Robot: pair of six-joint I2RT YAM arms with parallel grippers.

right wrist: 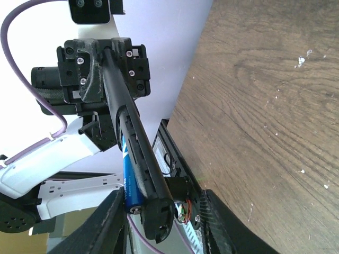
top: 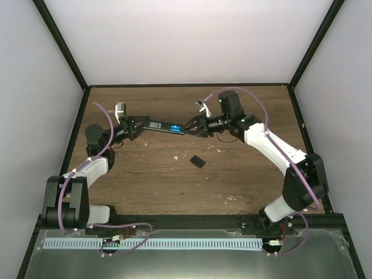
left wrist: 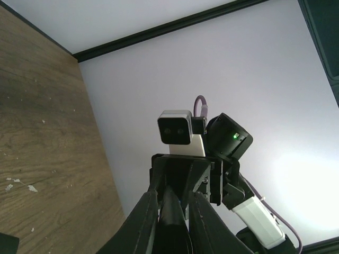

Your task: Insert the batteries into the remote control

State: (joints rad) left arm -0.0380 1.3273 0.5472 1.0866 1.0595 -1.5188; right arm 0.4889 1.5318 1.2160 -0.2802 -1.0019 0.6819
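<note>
Black cover (top: 197, 161) lies near remote control (top: 164, 126) (specks (top: 176, 157) beside).

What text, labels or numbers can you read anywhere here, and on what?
No text is legible in any view.
White print on the blue battery: too blurred to read.
Pale patch on the remote control: too small to read.

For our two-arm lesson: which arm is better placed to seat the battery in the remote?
Right, probably: the right gripper straddles the battery end of the remote control; the left gripper clamps it.
</note>
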